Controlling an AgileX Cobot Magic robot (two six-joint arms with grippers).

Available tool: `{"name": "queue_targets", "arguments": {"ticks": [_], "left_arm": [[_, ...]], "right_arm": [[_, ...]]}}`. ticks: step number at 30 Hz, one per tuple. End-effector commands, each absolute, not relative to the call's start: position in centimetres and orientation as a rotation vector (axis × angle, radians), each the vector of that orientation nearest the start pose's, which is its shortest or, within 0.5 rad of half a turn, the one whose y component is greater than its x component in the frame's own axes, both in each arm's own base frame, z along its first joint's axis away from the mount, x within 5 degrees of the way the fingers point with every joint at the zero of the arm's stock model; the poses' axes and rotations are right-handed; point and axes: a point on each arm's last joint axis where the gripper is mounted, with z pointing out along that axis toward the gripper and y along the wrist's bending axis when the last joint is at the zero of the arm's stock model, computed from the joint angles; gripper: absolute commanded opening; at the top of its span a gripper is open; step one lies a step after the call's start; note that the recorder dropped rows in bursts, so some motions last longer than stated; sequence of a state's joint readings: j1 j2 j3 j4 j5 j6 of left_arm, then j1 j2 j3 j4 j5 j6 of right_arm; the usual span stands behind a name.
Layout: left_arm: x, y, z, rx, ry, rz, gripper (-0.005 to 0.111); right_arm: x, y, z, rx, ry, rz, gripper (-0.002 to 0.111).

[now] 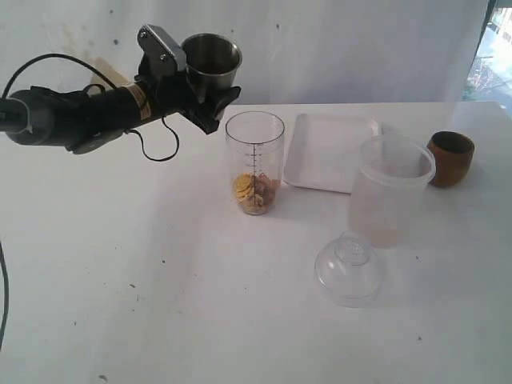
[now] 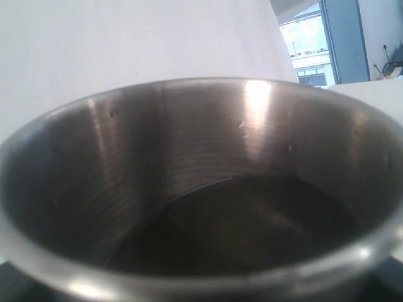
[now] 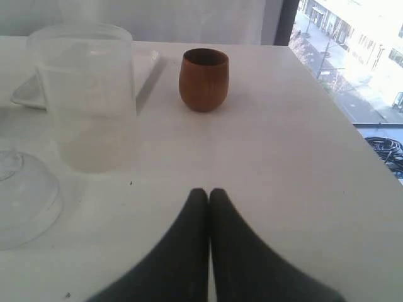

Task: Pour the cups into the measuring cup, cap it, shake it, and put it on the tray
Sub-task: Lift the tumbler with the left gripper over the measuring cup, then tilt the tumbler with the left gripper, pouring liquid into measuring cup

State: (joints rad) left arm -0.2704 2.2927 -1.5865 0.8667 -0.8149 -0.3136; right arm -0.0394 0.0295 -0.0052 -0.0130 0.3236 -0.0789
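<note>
Nearest, the clear dome lid (image 1: 347,268) lies on the table (image 1: 160,304), and the right end effector (image 3: 209,192) is squeezed shut on nothing. Further back, the measuring cup (image 1: 255,162) stands just beside the white tray (image 1: 324,156), with yellow and reddish bits (image 1: 254,190) at its bottom. Up behind it, the left end effector (image 1: 212,98) grips the steel tumbler (image 1: 212,56), which looks empty, so I think it should go down gently, upright, well clear of the measuring cup.
</note>
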Motion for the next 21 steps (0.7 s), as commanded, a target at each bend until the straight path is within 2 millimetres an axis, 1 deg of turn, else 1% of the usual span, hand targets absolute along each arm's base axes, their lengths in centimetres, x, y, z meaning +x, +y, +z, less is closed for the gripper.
{"name": "queue_targets", "arguments": {"ticks": [1,5,9,18,21], "left_arm": [[47.7,-19.0,19.8,0.916,1.232,-0.373,0.000],[47.3,-20.0,19.9,0.996,1.152,-0.293,0.000],[47.0,-20.8,19.9,1.019,1.127,-0.278,0.000],[47.0,-20.9,20.0,1.061,1.071,-0.191,0.000],[46.9,-20.9,20.2,1.077,1.013,-0.164,0.000]], "right_arm": [[5.6,-0.2,18.3,-0.045,1.827,-0.091,0.000],[5.6,-0.2,18.3,-0.045,1.827,-0.091,0.000],[5.6,-0.2,18.3,-0.045,1.827,-0.091,0.000],[5.6,-0.2,18.3,-0.045,1.827,-0.091,0.000],[5.6,-0.2,18.3,-0.045,1.827,-0.091,0.000]]}}
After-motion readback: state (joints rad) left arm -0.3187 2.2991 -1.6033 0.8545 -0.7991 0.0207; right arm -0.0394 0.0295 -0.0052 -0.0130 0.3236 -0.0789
